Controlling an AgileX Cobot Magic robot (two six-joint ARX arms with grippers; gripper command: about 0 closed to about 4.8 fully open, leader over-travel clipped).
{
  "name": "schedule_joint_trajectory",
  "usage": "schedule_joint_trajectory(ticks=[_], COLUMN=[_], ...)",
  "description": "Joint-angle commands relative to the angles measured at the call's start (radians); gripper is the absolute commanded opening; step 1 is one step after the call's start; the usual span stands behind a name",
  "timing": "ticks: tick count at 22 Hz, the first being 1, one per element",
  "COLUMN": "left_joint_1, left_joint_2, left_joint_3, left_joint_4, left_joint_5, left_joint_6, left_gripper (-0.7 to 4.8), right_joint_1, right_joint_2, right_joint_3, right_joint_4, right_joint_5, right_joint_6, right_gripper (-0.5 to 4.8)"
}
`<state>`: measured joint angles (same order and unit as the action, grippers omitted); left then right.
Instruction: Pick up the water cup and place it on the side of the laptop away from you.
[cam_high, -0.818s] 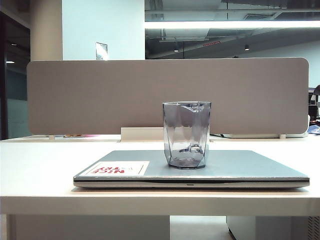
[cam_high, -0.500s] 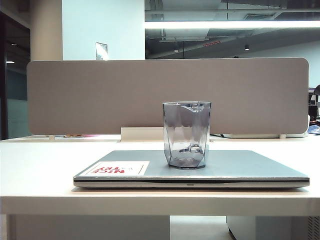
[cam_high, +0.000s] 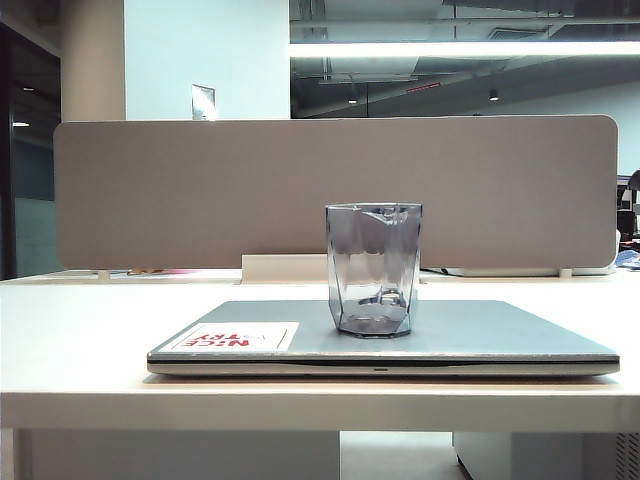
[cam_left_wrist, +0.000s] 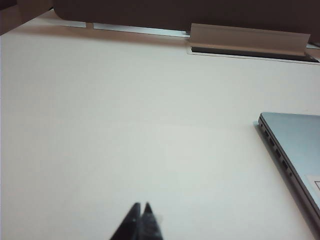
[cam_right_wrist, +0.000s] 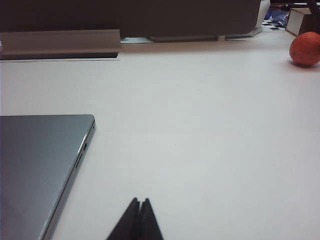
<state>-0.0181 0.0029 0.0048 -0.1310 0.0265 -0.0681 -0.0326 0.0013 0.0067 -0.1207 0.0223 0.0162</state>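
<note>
Two task objects sat together in the exterior view: the water cup (cam_high: 374, 270), a faceted grey-blue glass, stood upright on the closed lid of the laptop (cam_high: 480, 335), roughly at its middle, so it had yet to be lifted off. A white sticker (cam_high: 235, 337) with red lettering lay on the lid to the left of the cup. The laptop rested flat on the pale desk (cam_high: 70, 330), with a grey partition (cam_high: 200, 190) behind it; the bare strip of desk between them looked like the intended spot. Neither arm appeared in this view. In the left wrist view, the left gripper (cam_left_wrist: 141, 216) hung over bare desk with its fingertips pressed together, empty, the laptop's edge well to one side. In the right wrist view, the right gripper (cam_right_wrist: 138, 215) was likewise closed and empty, near the laptop's other corner, and an orange-red fruit (cam_right_wrist: 305, 48) sat far off.
</note>
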Motion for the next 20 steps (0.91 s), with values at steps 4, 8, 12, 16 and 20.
schedule_joint_trajectory(ticks=[4, 8, 12, 16, 20], left_joint_1=[-0.001, -0.001, -0.001, -0.001, -0.001], left_joint_2=[0.001, 0.001, 0.001, 0.001, 0.001], left_joint_3=[0.003, 0.003, 0.003, 0.003, 0.003], left_joint_4=[0.013, 0.012, 0.012, 0.012, 0.012], left_joint_5=[0.003, 0.004, 0.004, 0.004, 0.003], left_joint_6=[0.001, 0.001, 0.001, 0.001, 0.001], left_gripper=[-0.05, -0.05, -0.05, -0.06, -0.06], right_joint_1=[0.008, 0.008, 0.008, 0.008, 0.008], right_joint_2=[-0.002, -0.002, 0.0, 0.002, 0.003], right_joint_3=[-0.006, -0.002, 0.011, 0.033, 0.087], right_joint_4=[0.021, 0.027, 0.027, 0.027, 0.028], right_joint_5=[-0.029, -0.029, -0.029, -0.029, -0.029], right_joint_6=[0.074, 0.091, 0.093, 0.113, 0.141], right_gripper=[-0.06, -0.06, -0.06, -0.06, -0.06])
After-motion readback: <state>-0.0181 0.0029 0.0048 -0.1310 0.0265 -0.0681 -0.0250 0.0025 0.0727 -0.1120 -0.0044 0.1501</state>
